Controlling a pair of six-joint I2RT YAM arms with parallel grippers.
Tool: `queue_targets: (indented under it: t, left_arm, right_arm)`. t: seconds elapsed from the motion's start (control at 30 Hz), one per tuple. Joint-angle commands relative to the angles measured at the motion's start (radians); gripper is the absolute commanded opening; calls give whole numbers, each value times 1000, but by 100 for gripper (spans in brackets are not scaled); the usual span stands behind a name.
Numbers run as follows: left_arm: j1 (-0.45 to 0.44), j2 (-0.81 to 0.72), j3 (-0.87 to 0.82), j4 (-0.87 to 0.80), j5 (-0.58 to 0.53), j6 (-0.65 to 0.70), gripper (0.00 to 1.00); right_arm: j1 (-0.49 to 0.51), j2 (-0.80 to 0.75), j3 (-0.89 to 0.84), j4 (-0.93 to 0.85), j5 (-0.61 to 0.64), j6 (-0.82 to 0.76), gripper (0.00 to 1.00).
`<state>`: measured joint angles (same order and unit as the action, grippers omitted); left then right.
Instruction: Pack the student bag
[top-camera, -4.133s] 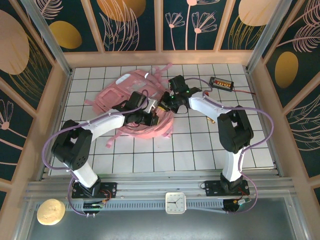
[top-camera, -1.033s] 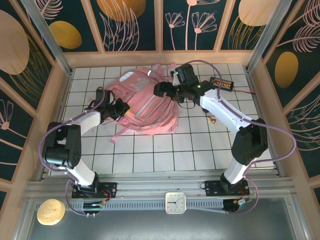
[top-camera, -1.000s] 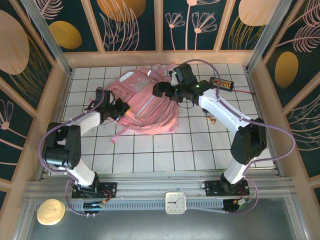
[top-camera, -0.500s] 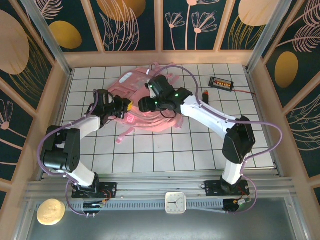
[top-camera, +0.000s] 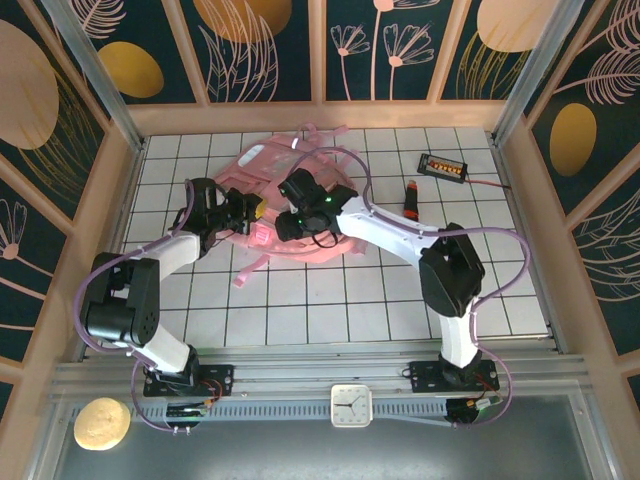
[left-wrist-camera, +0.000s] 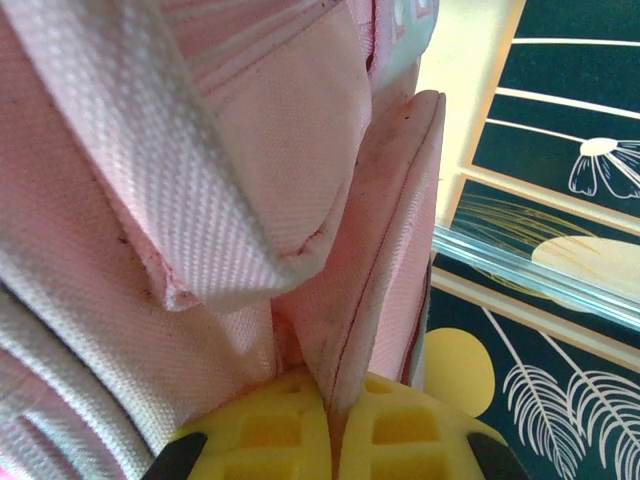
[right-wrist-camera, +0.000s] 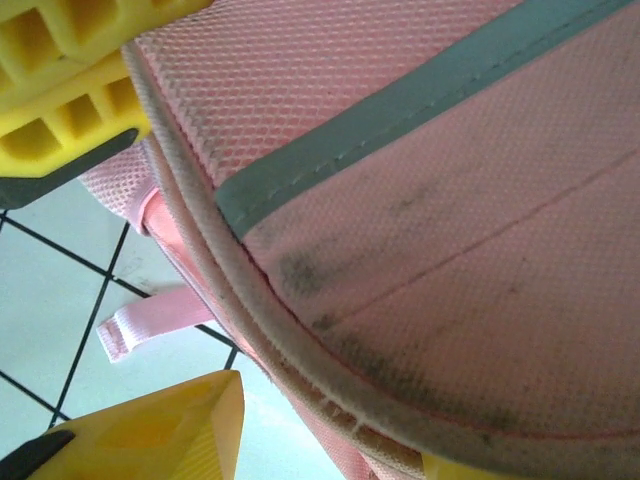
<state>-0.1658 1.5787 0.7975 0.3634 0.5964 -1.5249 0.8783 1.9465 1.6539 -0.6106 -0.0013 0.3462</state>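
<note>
**Bag** (top-camera: 262, 175): pink, slumped on the far-left part of the bench (top-camera: 380, 290), with straps trailing toward the near side.

**Left gripper** (top-camera: 250, 213): jaws pinched tight on a fold of the bag's edge, at its left side.

**Right gripper** (top-camera: 283, 228): just beside the left gripper. Its jaws are spread wide and straddle the bag's piped rim, gripping nothing.

**Loose items:** a red-and-black stick (top-camera: 411, 200) and a black device (top-camera: 443, 166). Both lie on the bench to the right of the bag, apart from it.

**Progress (judged):** early. No opening shows and nothing is seen inside the bag, and the loose items are still out. Opening the bag and loading it remain to be done.

**Change:** a second ago the right gripper stood over the bag's right part and the bag lay spread flatter. The gripper has since moved in beside the left one, and the bag is now bunched up. The left gripper has barely moved.
</note>
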Motion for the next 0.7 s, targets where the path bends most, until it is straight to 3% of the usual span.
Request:
queue_targets:
  t: [0.0,0.13,0.4,0.67]
  left_arm:
    - [-1,-74,9,165,56,-77,0]
    - [-9,-74,10,160,57,-73,0]
    - [-38,-58,25,157,60,-71,0]
    - [-41,-58,17,159,65,-70,0]
  right_arm:
    - [1,33,64,-36,89,-3,49]
    - [1,59,99,-38,105,4,49]
    - [-2,104,168,-64,131,10,36]
    - [-6,102,172,-64,157,6,3]
